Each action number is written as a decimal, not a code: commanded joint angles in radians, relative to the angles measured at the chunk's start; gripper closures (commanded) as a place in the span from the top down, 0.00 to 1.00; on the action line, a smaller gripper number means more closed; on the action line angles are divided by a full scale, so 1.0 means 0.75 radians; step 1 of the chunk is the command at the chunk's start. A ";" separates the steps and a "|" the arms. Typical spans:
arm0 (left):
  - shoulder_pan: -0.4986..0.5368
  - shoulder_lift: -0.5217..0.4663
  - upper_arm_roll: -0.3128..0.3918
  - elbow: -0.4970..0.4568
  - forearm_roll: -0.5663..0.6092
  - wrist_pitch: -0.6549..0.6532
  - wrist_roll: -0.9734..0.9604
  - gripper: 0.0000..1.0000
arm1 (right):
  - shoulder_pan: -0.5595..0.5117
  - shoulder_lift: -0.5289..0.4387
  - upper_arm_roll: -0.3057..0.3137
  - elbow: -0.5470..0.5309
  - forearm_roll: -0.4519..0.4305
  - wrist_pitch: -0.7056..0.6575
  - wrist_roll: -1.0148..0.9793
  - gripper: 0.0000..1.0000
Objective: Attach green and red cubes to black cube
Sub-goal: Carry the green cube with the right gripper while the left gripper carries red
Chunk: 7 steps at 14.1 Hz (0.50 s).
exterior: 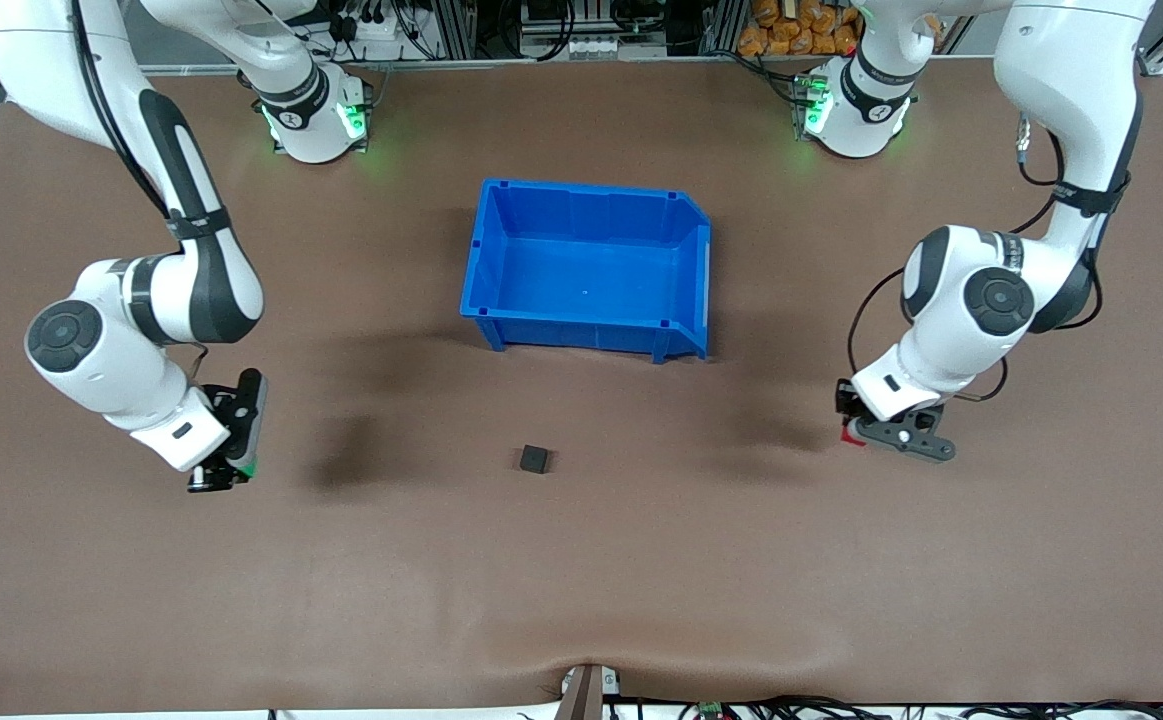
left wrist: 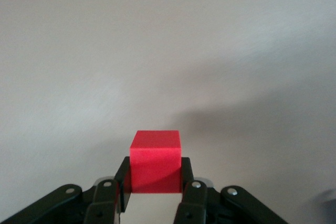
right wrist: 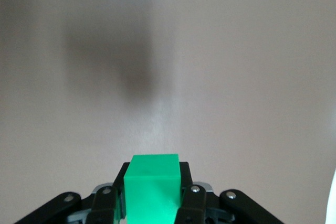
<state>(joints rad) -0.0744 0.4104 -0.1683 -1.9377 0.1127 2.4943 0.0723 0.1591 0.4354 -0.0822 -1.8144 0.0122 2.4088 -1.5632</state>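
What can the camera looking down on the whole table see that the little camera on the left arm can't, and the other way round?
Only the front view shows the black cube alone on the table, the blue bin farther from the camera, and the right claw, a sliver of green at its tip.

Only the left wrist view shows the red cube whole, pinched between the fingers.

Both show the left claw shut on that red cube, a mere red speck from the front, and the brown table.
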 commanded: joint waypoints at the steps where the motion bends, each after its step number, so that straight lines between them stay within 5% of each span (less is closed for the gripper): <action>1: -0.101 0.138 0.006 0.239 0.028 -0.110 0.079 0.00 | 0.052 0.021 -0.009 0.032 0.008 -0.046 0.080 0.00; 7: -0.261 0.252 0.006 0.468 0.023 -0.217 0.084 0.00 | 0.123 0.027 -0.007 0.028 0.010 -0.132 0.298 0.00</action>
<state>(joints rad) -0.2313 0.5542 -0.1693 -1.6708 0.1130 2.3813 0.1284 0.2339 0.4480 -0.0813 -1.8131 0.0131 2.3358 -1.3990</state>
